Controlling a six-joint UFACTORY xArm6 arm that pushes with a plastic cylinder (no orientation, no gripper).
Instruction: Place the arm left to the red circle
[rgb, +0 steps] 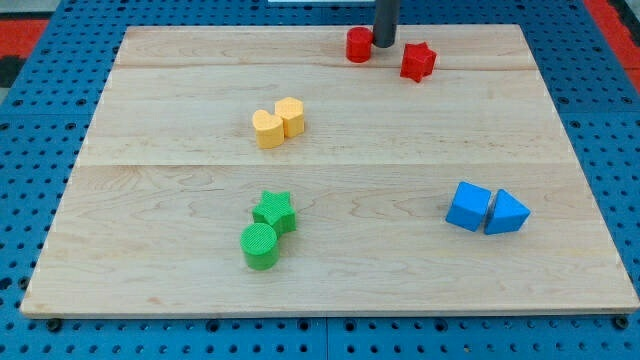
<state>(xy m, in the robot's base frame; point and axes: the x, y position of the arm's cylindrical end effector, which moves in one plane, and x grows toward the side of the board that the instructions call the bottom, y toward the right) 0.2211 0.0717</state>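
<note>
The red circle (359, 45) is a short red cylinder near the view's top, a little right of the middle. My tip (385, 44) is the lower end of the dark rod, just to the right of the red circle and touching or almost touching it. A red star (418, 62) lies a short way right of and below my tip.
The wooden board (150, 250) also holds a yellow heart (267, 129) and yellow hexagon (290, 117) touching at the left of centre, a green star (274, 212) and green circle (260, 246) touching lower down, and a blue cube (468, 206) and blue triangle (506, 213) at the right.
</note>
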